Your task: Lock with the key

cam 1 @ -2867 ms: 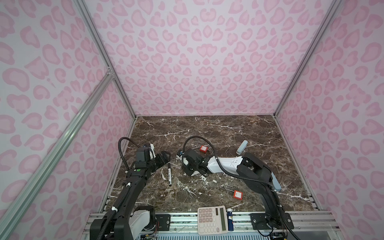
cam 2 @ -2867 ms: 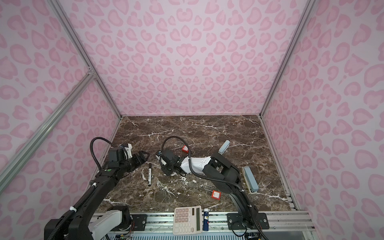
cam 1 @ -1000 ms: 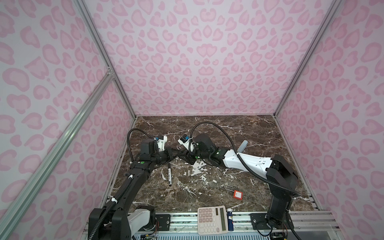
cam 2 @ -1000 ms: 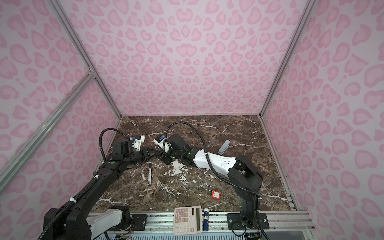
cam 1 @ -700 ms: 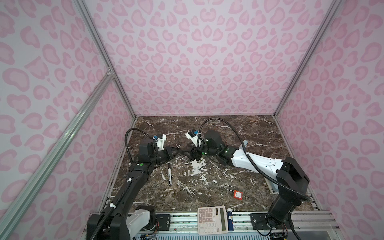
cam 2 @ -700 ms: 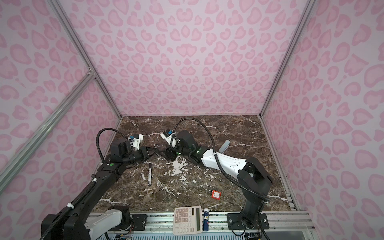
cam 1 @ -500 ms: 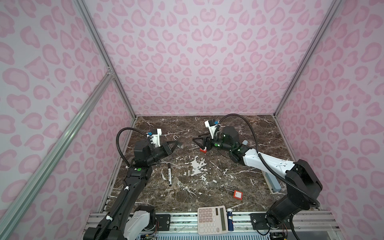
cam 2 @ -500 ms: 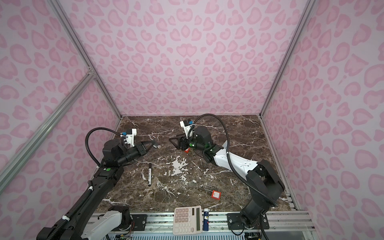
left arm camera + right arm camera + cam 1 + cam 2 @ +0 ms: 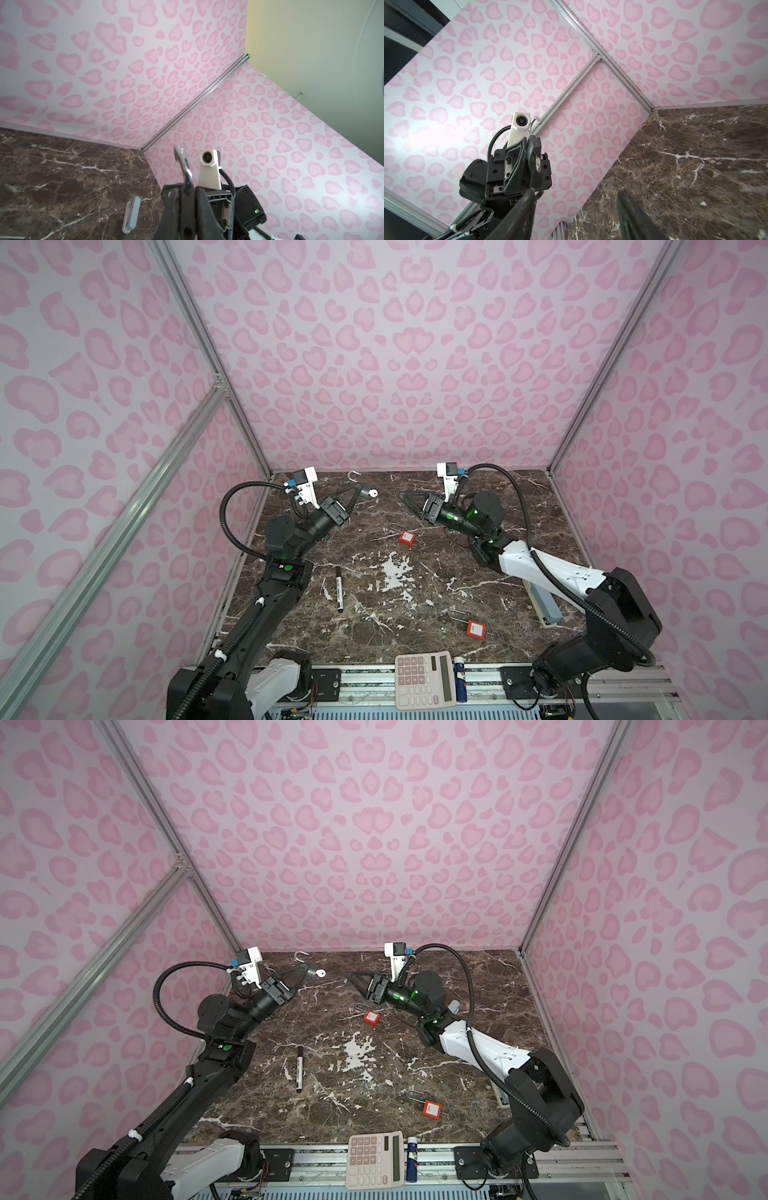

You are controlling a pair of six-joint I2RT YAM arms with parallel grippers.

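The left jaws grip the grey padlock (image 9: 365, 494) above the desk (image 9: 374, 614), key (image 9: 374, 492) inserted, shackle (image 9: 353, 477) open. At its 3 o'clock the right jaws stand wide, empty.

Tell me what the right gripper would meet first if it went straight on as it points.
Probably the key sticking out of the padlock that the left gripper holds; the right gripper points roughly there, though depth is unclear.

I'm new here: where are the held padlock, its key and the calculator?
held padlock (image 9: 361, 492), in a top view, dark body.
key (image 9: 374, 492), in a top view, pale head.
calculator (image 9: 417, 689), in a top view, keypad.
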